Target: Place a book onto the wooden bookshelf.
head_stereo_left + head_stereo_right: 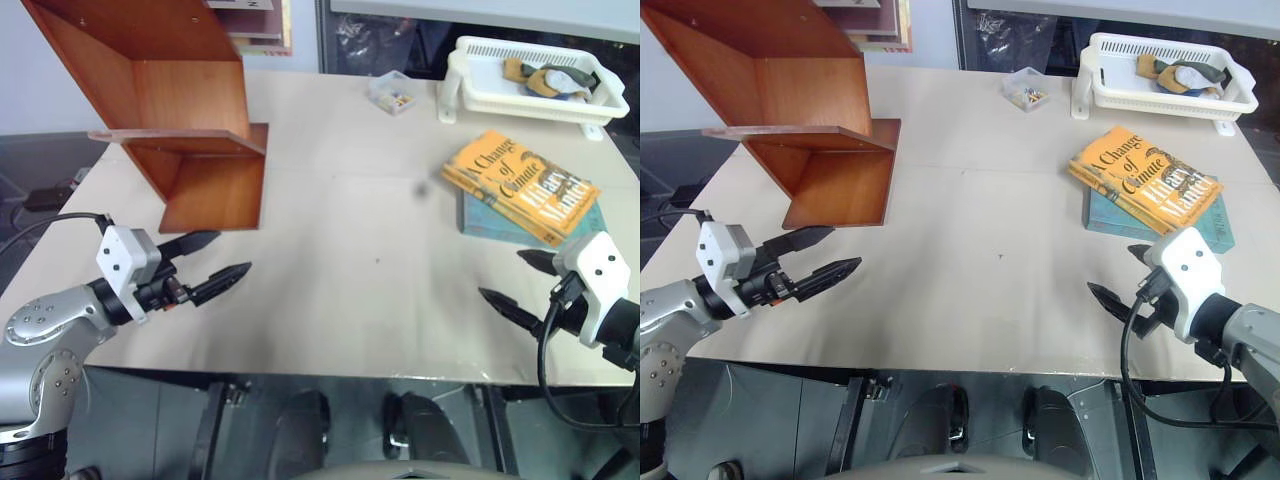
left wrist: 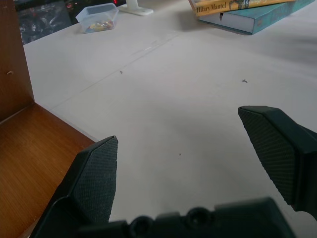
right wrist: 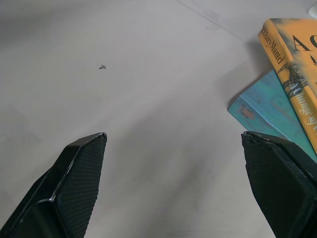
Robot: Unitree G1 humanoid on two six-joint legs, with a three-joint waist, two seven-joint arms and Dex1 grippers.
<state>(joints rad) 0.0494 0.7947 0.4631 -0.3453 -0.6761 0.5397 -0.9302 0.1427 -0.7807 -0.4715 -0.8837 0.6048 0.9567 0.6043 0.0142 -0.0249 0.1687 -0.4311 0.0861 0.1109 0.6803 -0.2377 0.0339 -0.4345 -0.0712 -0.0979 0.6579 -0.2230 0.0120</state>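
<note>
the orange-yellow book (image 1: 521, 184), "a change of climate", is lying flat on top of a teal-green book (image 1: 487, 222) toward the right side of the pale table (image 1: 340, 270), its cover facing up and one corner jutting past the teal one underneath. nothing is touching it. just behind it a white plastic basket (image 1: 470, 85) is sitting with some cloth in it, and a small clear box (image 1: 391, 92) of little coloured bits is resting further along the back edge. well apart, at the table's left rear, the wooden bookshelf (image 1: 200, 150) is standing with its slanted side panels and thin flat shelf board, nothing on that board.

the right gripper (image 1: 528, 282) is hovering above the table just in front of the two books, its black fingers spread wide and holding nothing. the left gripper (image 1: 213, 262) is hanging near the bookshelf's lower panel, fingers likewise wide apart and empty.

judging from this, the task is sitting at its very start: the approach to the book is in hand and no grasp is made. the next move is likely calling for the right gripper to be reaching forward and taking the yellow book by its overhanging edge or spine, without dragging the teal one along, since a flat hardcover is offering little for the fingers to bite on.
</note>
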